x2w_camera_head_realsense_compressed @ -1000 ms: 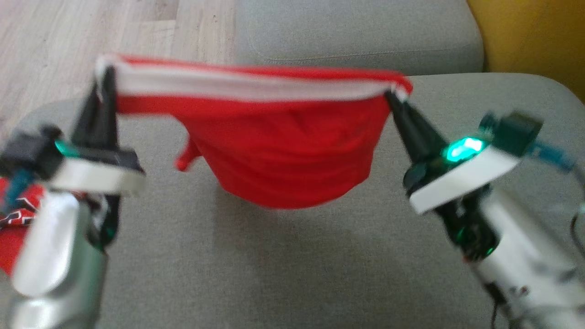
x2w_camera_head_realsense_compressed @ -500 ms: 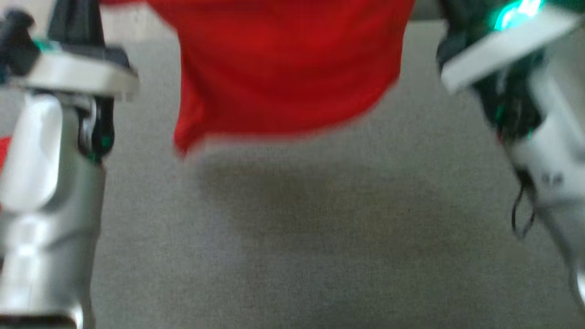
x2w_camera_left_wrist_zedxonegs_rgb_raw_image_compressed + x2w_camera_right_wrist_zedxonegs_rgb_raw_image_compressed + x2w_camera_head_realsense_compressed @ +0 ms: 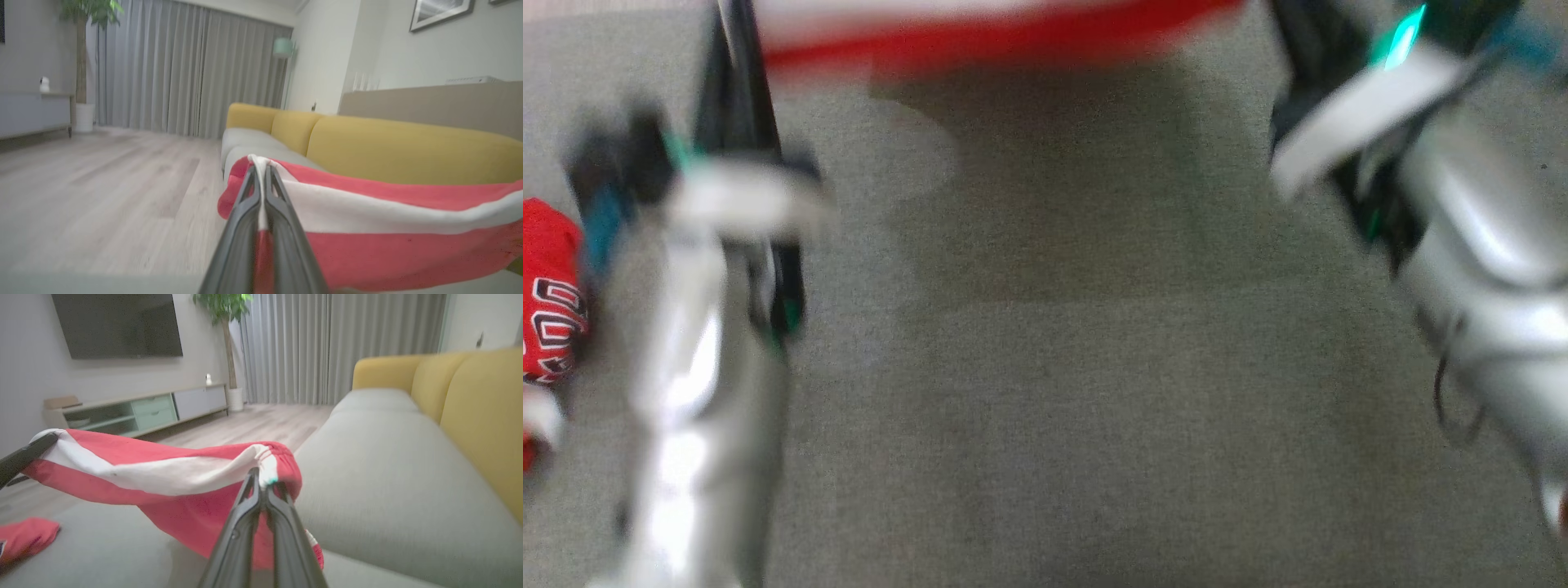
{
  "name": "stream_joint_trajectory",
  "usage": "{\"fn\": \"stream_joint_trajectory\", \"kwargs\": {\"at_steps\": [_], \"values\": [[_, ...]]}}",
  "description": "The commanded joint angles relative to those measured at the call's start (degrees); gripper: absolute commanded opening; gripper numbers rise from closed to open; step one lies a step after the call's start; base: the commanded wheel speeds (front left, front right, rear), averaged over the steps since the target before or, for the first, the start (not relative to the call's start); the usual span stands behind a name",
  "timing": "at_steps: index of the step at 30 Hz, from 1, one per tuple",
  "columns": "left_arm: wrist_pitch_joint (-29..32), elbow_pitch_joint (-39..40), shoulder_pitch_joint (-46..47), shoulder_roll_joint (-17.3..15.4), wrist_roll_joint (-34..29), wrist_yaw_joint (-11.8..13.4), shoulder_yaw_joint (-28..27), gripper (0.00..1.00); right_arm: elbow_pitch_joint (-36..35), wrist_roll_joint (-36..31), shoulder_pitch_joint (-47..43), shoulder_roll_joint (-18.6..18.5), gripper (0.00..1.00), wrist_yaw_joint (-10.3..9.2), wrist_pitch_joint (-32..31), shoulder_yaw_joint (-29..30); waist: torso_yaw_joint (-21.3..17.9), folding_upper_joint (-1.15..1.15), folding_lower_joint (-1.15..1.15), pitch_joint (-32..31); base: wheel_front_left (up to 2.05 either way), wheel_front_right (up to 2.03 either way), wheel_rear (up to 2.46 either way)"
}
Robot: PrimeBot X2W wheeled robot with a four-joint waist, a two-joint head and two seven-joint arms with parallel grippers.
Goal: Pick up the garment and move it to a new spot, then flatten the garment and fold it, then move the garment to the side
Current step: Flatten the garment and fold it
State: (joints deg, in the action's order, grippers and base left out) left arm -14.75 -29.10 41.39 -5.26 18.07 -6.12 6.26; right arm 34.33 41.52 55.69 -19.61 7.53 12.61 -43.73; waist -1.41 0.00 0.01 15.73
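Garment [image 3: 163,473] aloft over sofa [image 3: 388,477].
My left gripper [image 3: 260,171] and right gripper [image 3: 263,479] each clamp one end, red cloth sagging between.

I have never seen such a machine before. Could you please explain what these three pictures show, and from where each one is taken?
This is a robot with two claws, each made of two long dark fingers. The blurred picture comes from a camera on its head, looking down at a grey sofa seat. The other two pictures come from a camera on each wrist, looking along that claw's fingers. The left claw and the right claw are both shut. Each one pinches one end of the white-banded edge of a red garment, which hangs stretched between them over the seat. Another red cloth, with letters on it, lies on the seat at the robot's left. Behind the seat stands a yellow backrest.
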Motion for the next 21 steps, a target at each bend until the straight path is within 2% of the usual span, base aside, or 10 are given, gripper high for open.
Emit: {"fn": "stream_joint_trajectory", "kwargs": {"at_steps": [1,5,10,21], "values": [[-0.2,2.4,-1.1,-1.1,0.5,-0.3,-2.7,0.00,-1.2,0.8,-1.9,-0.6,0.00,-0.04,0.6,-0.8,0.0,0.00,-0.01,-0.3,0.00,0.00,0.00],[-0.2,3.4,-13.8,1.2,0.7,-0.9,-5.6,0.00,-2.1,4.6,-11.7,-2.8,0.00,-0.04,1.4,-5.3,-0.1,0.00,-0.01,-2.0,0.00,0.00,0.00],[-0.2,5.7,-25.4,2.2,-0.2,-1.3,-4.9,0.00,-5.8,9.5,-23.0,-4.9,0.00,-0.04,2.1,-8.4,0.3,0.00,-0.01,-5.5,0.00,0.00,0.00],[-0.2,15.0,-44.9,2.4,1.5,-1.3,-4.1,0.00,-16.7,13.5,-42.3,-10.1,0.00,-0.04,2.4,-7.8,0.8,0.00,-0.01,-12.2,0.00,0.00,0.00]]}}
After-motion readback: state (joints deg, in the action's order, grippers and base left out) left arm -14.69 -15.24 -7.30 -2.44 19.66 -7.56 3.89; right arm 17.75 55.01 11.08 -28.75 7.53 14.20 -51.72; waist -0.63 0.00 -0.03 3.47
